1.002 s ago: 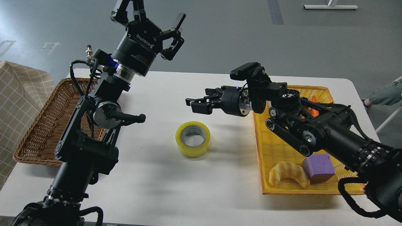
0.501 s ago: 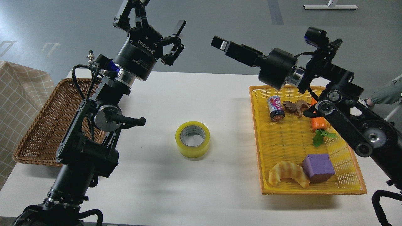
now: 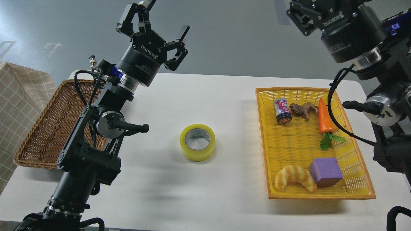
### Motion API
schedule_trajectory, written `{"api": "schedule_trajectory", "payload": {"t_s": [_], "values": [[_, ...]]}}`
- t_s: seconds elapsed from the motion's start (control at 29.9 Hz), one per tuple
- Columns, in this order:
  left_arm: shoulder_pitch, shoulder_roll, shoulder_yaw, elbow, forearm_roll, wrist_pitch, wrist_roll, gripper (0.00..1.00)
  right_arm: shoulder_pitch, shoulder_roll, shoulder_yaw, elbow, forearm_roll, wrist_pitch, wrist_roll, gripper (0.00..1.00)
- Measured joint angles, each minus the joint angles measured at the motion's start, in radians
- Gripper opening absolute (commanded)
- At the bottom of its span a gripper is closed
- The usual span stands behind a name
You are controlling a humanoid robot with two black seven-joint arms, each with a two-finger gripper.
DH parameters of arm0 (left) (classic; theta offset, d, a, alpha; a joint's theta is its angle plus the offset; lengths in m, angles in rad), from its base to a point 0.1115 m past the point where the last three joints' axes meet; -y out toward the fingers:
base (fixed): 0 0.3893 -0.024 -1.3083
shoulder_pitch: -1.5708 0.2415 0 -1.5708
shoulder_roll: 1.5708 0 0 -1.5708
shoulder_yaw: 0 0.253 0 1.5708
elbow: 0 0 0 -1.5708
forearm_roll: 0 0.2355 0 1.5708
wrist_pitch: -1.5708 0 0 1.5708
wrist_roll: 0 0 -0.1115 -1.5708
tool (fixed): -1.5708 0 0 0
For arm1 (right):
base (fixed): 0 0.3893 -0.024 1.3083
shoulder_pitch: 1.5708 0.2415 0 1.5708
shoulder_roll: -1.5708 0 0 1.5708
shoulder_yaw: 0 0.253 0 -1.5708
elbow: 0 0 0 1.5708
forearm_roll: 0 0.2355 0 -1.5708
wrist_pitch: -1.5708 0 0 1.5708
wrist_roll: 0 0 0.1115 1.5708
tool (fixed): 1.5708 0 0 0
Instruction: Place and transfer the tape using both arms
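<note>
left gripper [image 3: 157,24] raised as before, fingers spread, empty | tape [image 3: 197,142] unmoved, flat mid-table [image 3: 205,96], untouched | yellow basket [image 3: 353,194] now uncovered: can [image 3: 282,110], carrot [image 3: 325,117], croissant [image 3: 295,182], purple block [image 3: 326,171] | right gripper [image 3: 303,12] swung up from left of basket to top-right, fingers cropped, state unclear

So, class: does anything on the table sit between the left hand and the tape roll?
Nothing visible does. The tape stands alone on bare white table; the open left hand is raised above, up-left of it.
</note>
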Motion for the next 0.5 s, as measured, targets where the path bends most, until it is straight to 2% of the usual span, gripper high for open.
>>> {"api": "schedule_trajectory", "payload": {"t_s": [0.13, 0.3, 0.5], "values": [[0.000, 0.000, 0.000, -0.001, -0.001, -0.002, -0.004, 0.98, -0.003, 0.042, 0.054, 0.003, 0.052, -0.041, -0.030, 1.00], [0.008, 0.000, -0.003, -0.005, -0.003, -0.009, -0.011, 0.98, -0.024, 0.112, 0.098, 0.016, 0.057, -0.044, -0.031, 1.00], [-0.002, 0.000, -0.008, -0.007, -0.010, -0.012, -0.036, 0.98, -0.049, 0.129, 0.101, 0.015, 0.056, -0.045, -0.031, 1.00]]}}
